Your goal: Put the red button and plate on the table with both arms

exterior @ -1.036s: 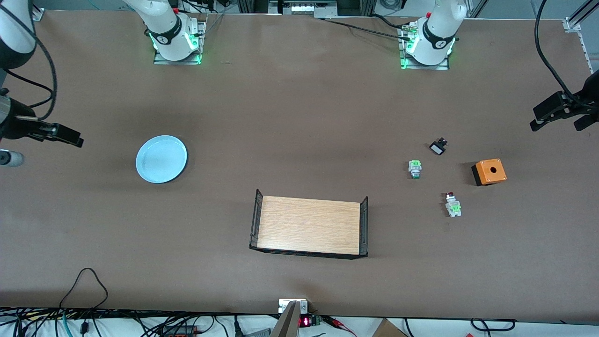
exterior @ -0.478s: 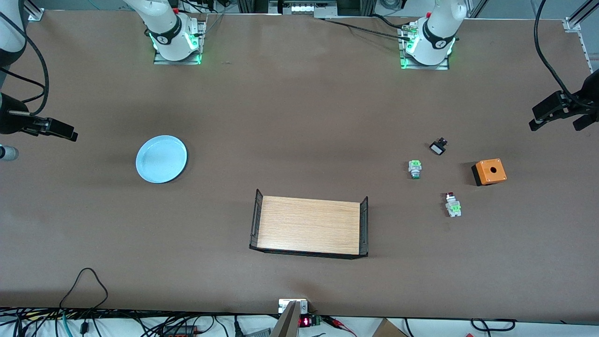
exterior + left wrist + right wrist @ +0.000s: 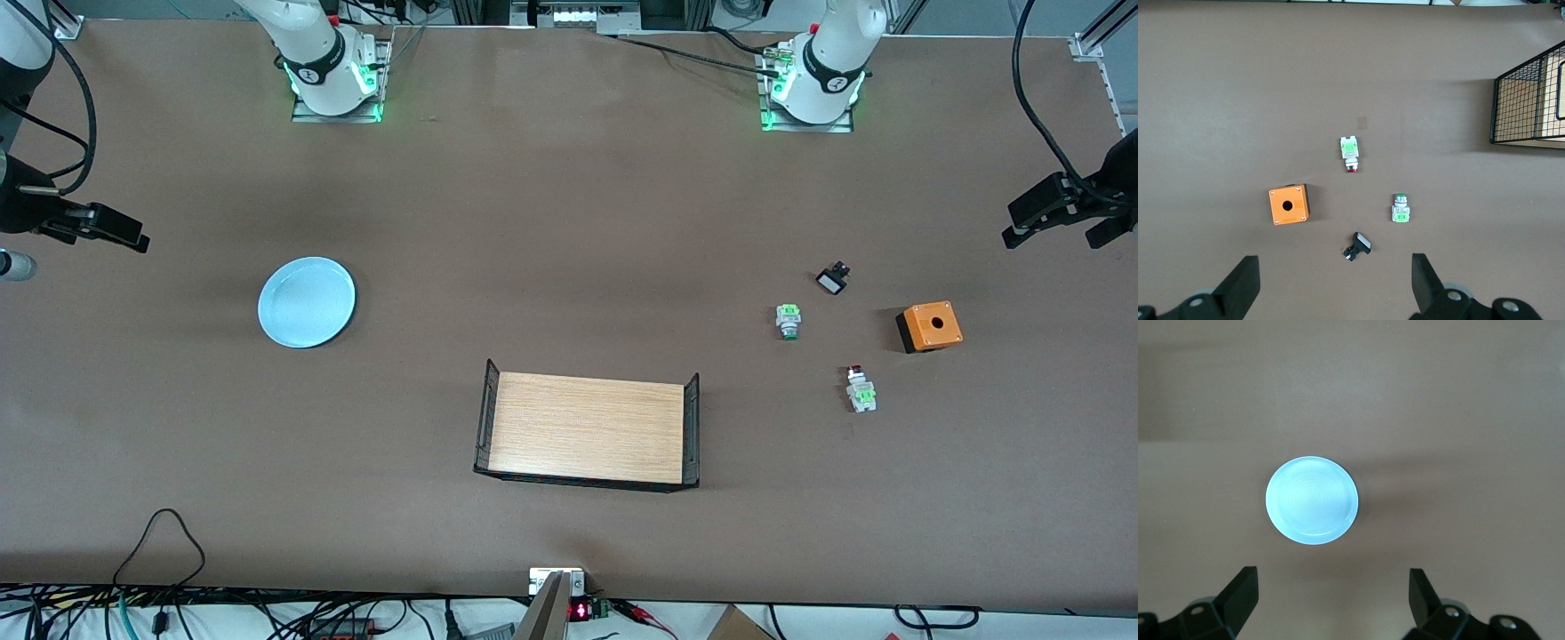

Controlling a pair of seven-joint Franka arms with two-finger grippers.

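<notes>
Both claws hang high with fingers spread wide and empty: the left gripper (image 3: 1058, 213) at the table's three o'clock edge, the right gripper (image 3: 98, 229) at nine o'clock. On the flat brown tabletop (image 3: 569, 222), the round pale blue plate (image 3: 307, 302) lies toward the right arm's end. The small red-capped push-button with silver body and green block (image 3: 860, 388) lies at four o'clock, toward the left arm's end.

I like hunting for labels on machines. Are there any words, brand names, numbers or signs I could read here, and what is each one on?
Red glowing digits on the small display at the table edge nearest the front camera: too small to read.
Round dark marks on the collars of both arm bases: too small to read.
The red button, the plate, the orange box and the wooden tray: no text to be seen.
</notes>
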